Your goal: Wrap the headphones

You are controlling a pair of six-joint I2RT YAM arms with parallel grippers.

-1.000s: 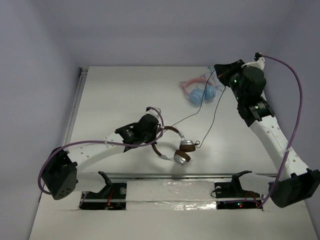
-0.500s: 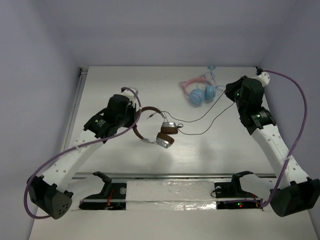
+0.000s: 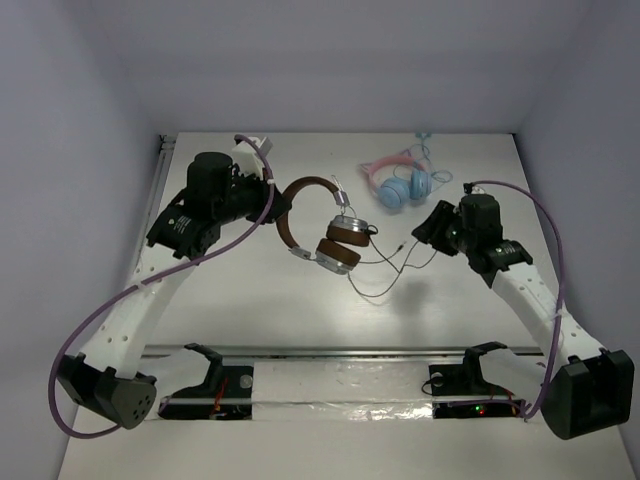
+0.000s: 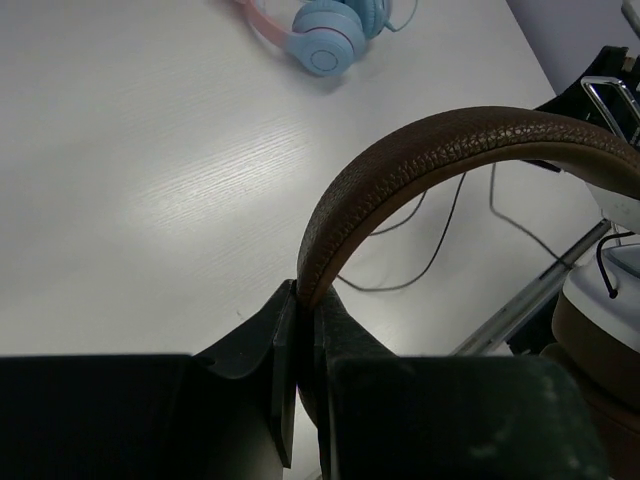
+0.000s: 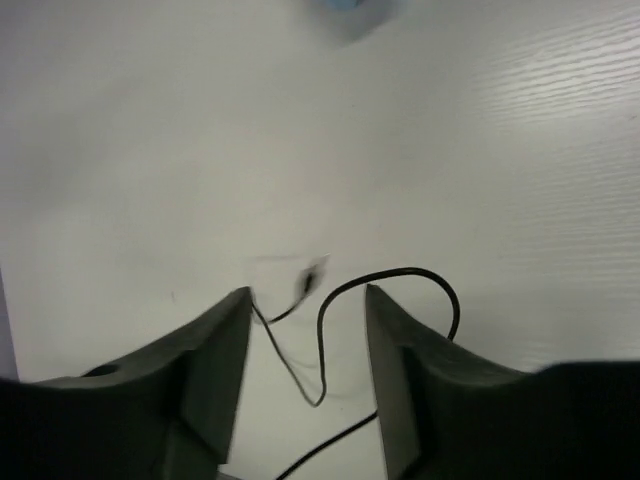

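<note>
Left end effector (image 4: 305, 300) clamped on the headband, headphones (image 3: 338, 250) held over mid worktop (image 3: 250, 300); right end effector (image 5: 305, 300) jaws apart, cable (image 5: 320, 345) slack between them, so mid-wrap, next pinch cable and loop it round.

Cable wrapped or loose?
Loose. The cable trails over the table from the earcups; none winds round the headband.
</note>
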